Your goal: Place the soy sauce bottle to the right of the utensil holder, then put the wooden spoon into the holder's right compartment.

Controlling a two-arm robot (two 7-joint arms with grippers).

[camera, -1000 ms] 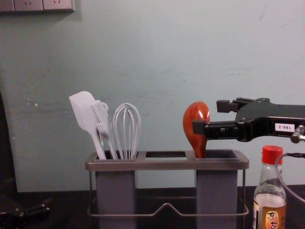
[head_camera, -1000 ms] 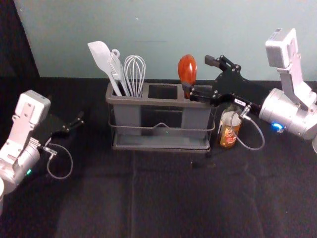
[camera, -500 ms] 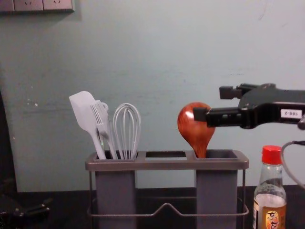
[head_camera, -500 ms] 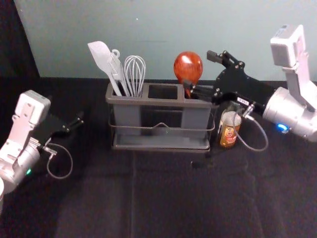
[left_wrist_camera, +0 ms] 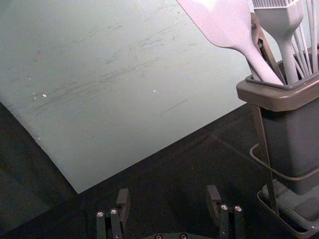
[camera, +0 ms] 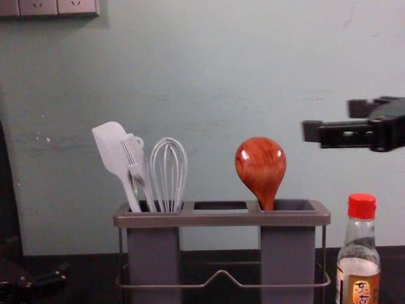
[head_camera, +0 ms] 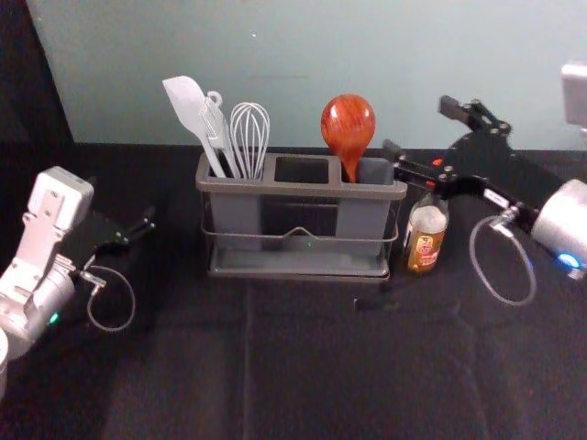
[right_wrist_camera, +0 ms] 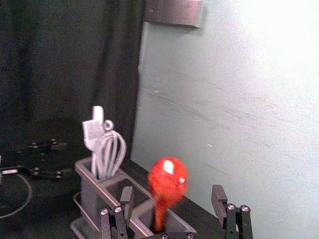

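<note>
On a black cloth-covered table [head_camera: 303,367], a clear glass soy sauce bottle with a red cap [head_camera: 426,240] stands upright at 3 o'clock, just beside the grey plastic utensil holder with a wire frame [head_camera: 307,190]; the left gripper [head_camera: 147,223] is parked at 9 o'clock, fingers apart; a glossy reddish-brown wooden spoon [head_camera: 348,124] rests bowl up in the holder's right compartment, toward 1 o'clock; a pale spatula [head_camera: 186,103] and wire whisk [head_camera: 249,133] share the left compartment, toward 11; the right gripper [head_camera: 418,128] hovers at 2 o'clock, fingers apart, clear of the spoon.
</note>
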